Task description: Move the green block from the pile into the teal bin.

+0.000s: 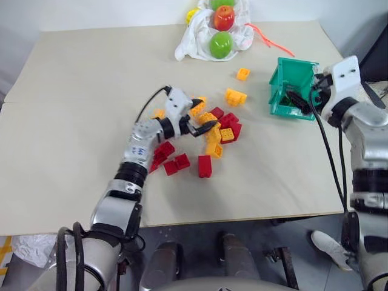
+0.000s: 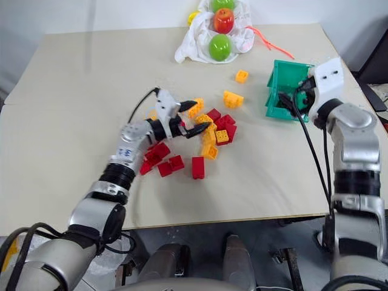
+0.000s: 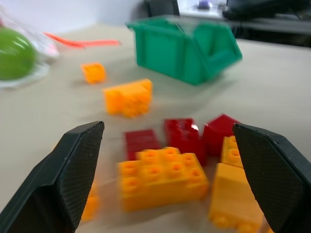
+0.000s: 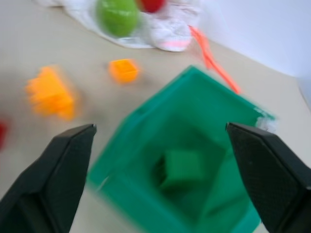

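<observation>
Right claw (image 4: 160,145) spread wide above teal bin (image 4: 204,107) w/ green block (image 4: 182,167) inside (left claw (image 3: 167,160) spread too).

The green block (image 4: 182,167) and the pile (image 1: 206,142) of red and orange bricks are seen as smooth, slightly glossy studded plastic. The teal bin (image 4: 146,126) is seen as smooth moulded plastic. The table (image 1: 73,115) is covered in matt beige. The gripper fingers (image 3: 68,179) are faced with finely textured black pads.
</observation>
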Controlling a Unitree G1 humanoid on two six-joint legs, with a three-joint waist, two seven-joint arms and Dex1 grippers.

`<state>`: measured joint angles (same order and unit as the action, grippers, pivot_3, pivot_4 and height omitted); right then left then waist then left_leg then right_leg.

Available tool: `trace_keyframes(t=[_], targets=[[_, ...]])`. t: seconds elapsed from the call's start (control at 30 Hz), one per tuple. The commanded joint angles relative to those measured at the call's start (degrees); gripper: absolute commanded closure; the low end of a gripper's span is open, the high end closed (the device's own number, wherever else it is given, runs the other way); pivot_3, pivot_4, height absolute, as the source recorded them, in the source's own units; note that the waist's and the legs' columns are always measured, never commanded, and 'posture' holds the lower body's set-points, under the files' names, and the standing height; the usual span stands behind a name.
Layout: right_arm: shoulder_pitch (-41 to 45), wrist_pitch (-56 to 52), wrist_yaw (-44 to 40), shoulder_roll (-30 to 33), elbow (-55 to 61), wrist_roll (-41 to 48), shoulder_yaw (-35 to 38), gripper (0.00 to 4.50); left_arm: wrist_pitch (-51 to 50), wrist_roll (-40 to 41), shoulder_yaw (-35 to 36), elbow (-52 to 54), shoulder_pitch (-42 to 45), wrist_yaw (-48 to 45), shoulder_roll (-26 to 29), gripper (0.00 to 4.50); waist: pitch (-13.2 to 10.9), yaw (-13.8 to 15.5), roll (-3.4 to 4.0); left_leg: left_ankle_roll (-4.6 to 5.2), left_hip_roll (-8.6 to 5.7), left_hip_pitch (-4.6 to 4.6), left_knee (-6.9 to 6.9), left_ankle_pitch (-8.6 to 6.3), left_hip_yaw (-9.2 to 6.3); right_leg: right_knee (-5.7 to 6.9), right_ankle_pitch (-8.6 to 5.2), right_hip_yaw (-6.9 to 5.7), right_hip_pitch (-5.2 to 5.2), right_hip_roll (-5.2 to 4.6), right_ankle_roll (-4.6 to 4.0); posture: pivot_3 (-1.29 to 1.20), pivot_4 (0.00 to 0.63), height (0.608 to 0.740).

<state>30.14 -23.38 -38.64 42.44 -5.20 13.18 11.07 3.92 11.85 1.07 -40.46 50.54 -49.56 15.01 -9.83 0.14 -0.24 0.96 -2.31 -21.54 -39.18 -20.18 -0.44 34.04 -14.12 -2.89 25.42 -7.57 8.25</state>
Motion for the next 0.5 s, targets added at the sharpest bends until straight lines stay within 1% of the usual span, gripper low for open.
trace_keyframes(t=[0.03,0.13,0.23,0.37,0.5], targets=[[-12.3,-3.9,-7.8,3.0,15.3,7.7,4.9,0.02,-2.8,4.6,4.1,5.7,-2.8,-5.4,6.1,0.00,0.0,0.0,0.00,0.00,-0.01,0.02,-0.01,0.00,0.00,0.01,0.00,0.00,-0.02,0.01,0.00,0.00,0.150,0.740],[-22.7,-5.0,-14.0,3.9,21.3,13.6,8.0,0.02,-4.0,6.9,6.4,8.7,-6.8,-10.1,11.9,0.00,0.0,-0.1,0.00,0.00,-0.02,0.08,-0.01,0.00,0.01,0.00,0.01,0.01,-0.10,0.02,0.01,0.00,0.150,0.740],[-28.5,-3.3,-17.7,4.7,21.9,14.4,8.5,0.02,-4.8,7.3,7.7,8.7,-10.1,-13.0,16.7,0.00,0.0,-0.2,0.02,0.03,-0.02,0.40,-0.02,-0.01,0.00,-0.06,0.10,0.06,-0.41,0.02,-0.05,0.00,0.150,0.740],[-32.6,2.1,-22.7,5.8,19.2,13.3,7.8,0.02,-5.3,8.0,9.5,7.5,-14.1,-16.3,21.1,0.00,-0.1,-0.1,-0.05,0.13,0.08,0.88,-0.03,0.00,-0.35,-0.26,0.29,0.08,-1.02,0.03,-0.05,0.00,0.150,0.740],[-30.5,5.7,-21.8,3.5,17.5,14.1,8.0,0.02,-3.6,9.0,10.3,11.8,-19.8,-19.8,23.4,0.00,-0.1,-0.1,-0.05,0.17,0.18,0.97,-0.02,-0.04,-0.36,-0.21,0.29,0.15,-1.03,0.00,-0.05,0.00,0.150,0.740]])
